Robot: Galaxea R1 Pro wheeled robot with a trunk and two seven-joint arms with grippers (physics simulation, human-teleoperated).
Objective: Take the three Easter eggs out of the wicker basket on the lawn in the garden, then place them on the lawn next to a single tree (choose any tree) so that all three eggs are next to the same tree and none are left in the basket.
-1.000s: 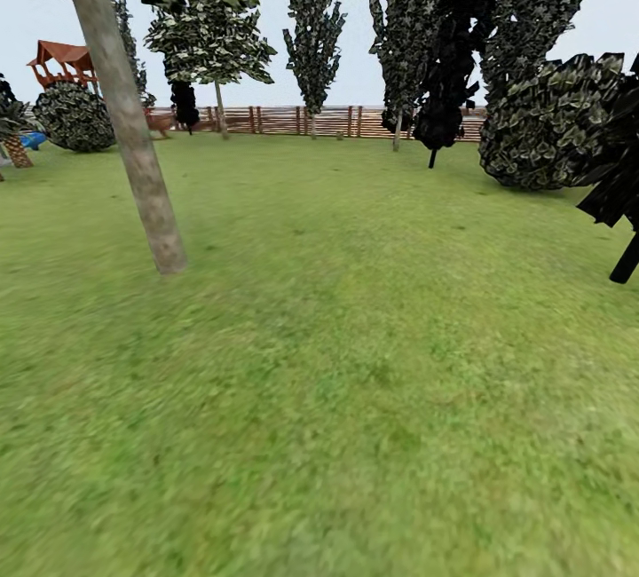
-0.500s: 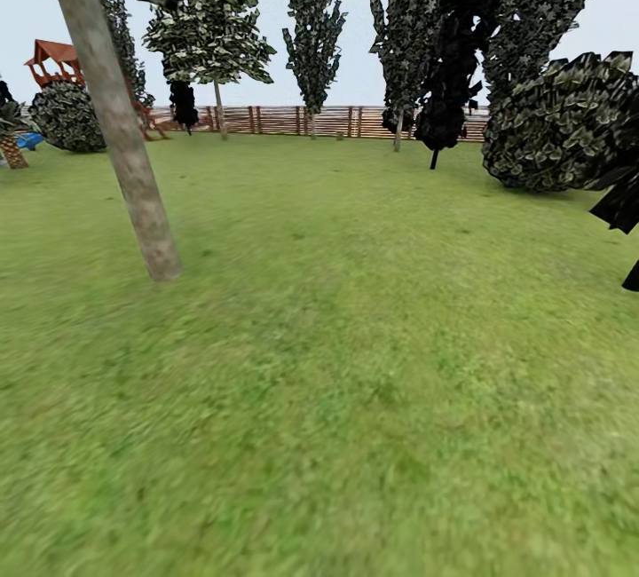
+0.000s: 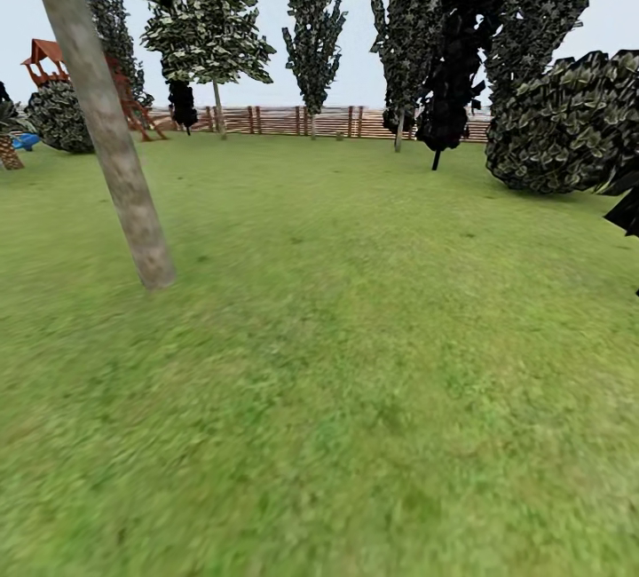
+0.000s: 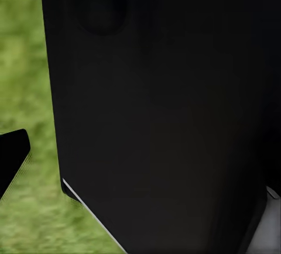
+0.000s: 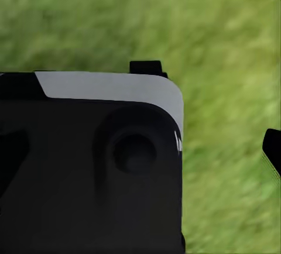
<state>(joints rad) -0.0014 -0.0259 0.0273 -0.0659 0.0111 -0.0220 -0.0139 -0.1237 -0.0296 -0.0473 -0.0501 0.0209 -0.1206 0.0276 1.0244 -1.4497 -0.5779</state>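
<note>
Where the head view looks out, the lawn spreads wide, with one tree, pale grey-beige in the trunk, leaning at left. A brown slat fence closes the far side of the garden; a red-roofed playset stands far left, and a round dark bush at right. Both wrist views show blurred grass behind dark robot bodywork. A dark tip sits at one edge of the right wrist view. Left claw and right claw: opening cannot be determined.
</note>
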